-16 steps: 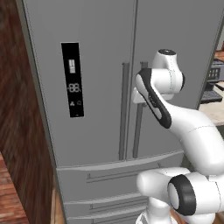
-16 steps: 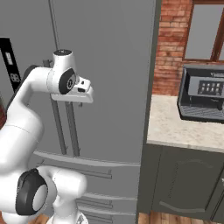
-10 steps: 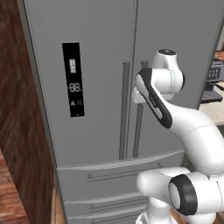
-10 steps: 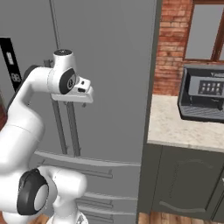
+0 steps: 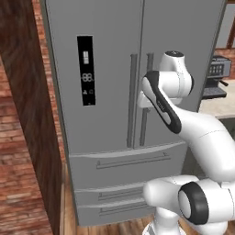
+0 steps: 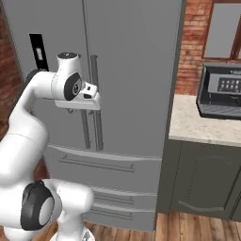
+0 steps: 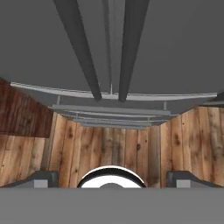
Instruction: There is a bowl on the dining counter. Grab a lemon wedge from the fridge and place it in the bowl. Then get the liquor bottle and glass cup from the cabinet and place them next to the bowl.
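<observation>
I've got the fridge (image 5: 119, 92) dead ahead, grey, both doors closed, two upright handles (image 7: 105, 48) meeting at the centre seam. My gripper (image 7: 111, 177) hangs beside them, jaws wide, holding nothing. Fingertips visible just below my hand in the base views.

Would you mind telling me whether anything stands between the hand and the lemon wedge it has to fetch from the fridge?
Yes. Both fridge doors are shut, so the closed doors stand between the open hand and whatever is inside. The hand is up at the two vertical door handles, gripping neither. No lemon wedge is visible.
</observation>
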